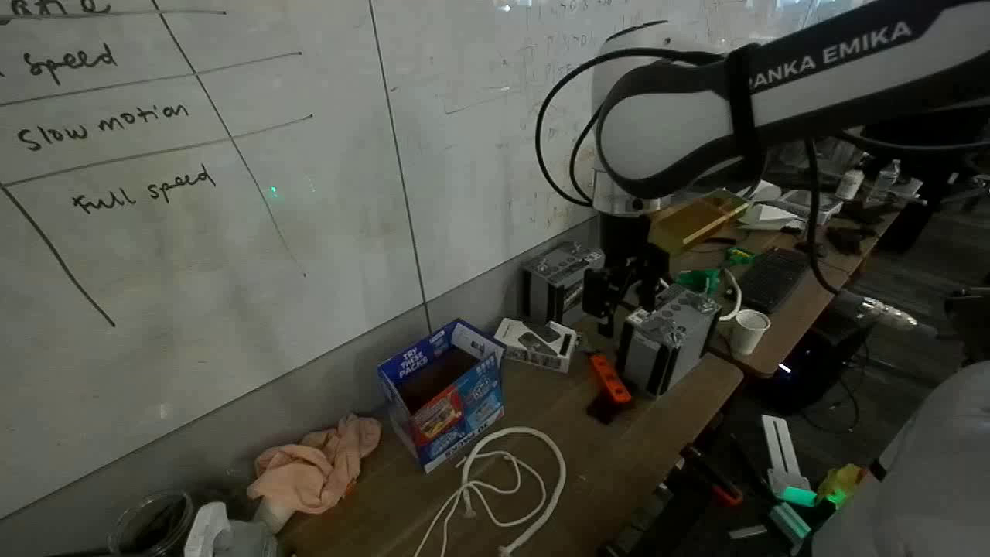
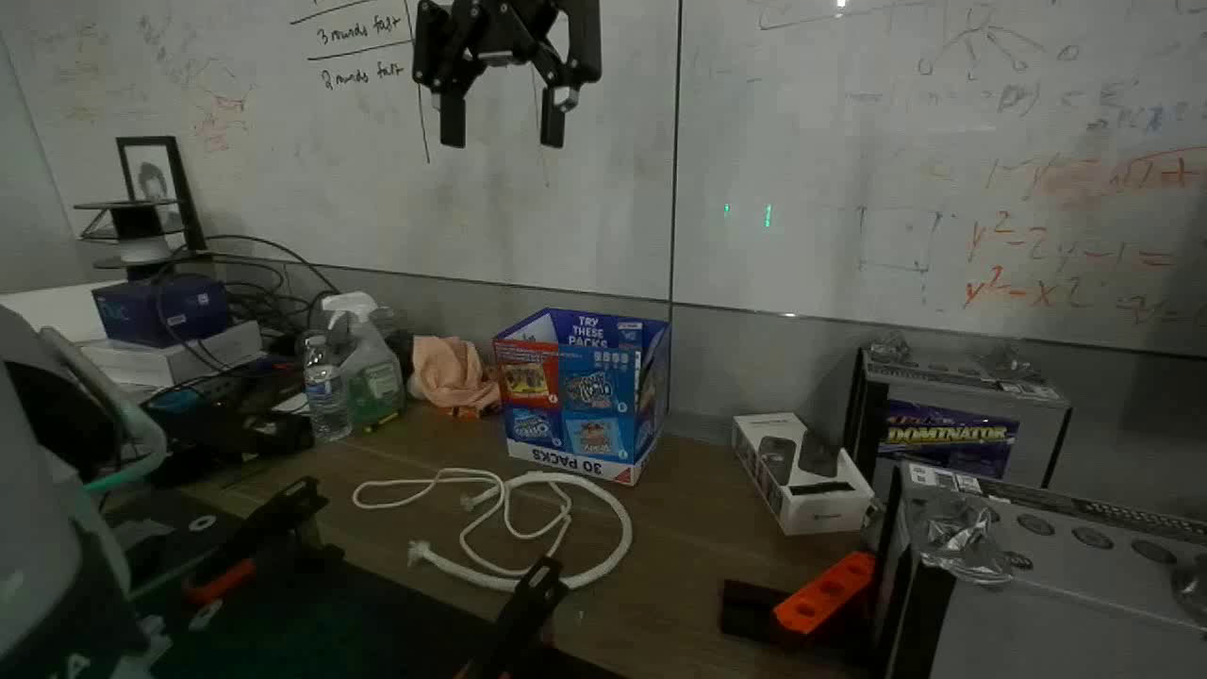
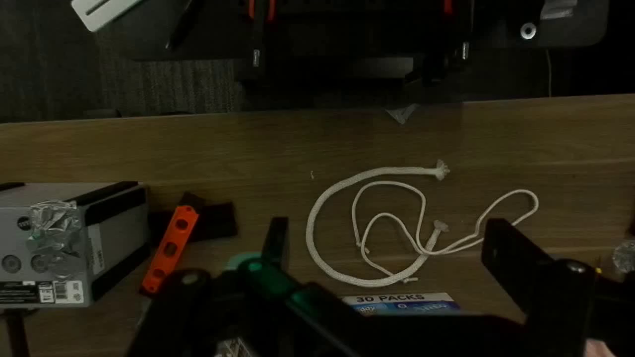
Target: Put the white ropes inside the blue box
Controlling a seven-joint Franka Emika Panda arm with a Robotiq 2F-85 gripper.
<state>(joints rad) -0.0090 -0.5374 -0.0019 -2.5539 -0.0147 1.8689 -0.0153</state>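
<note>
A thick white rope lies curved on the wooden table in front of the box, also in an exterior view and the wrist view. A thin white rope lies looped across it, also in an exterior view. The open-topped blue box stands upright behind the ropes, also in an exterior view; only its lower front edge shows in the wrist view. My gripper is open and empty, high above the table. In the wrist view the ropes appear between and beyond its fingers.
A white carton, an orange level and grey boxes stand on one side of the blue box. A peach cloth lies on its other side. A spray bottle and black clamps are near. The whiteboard rises behind.
</note>
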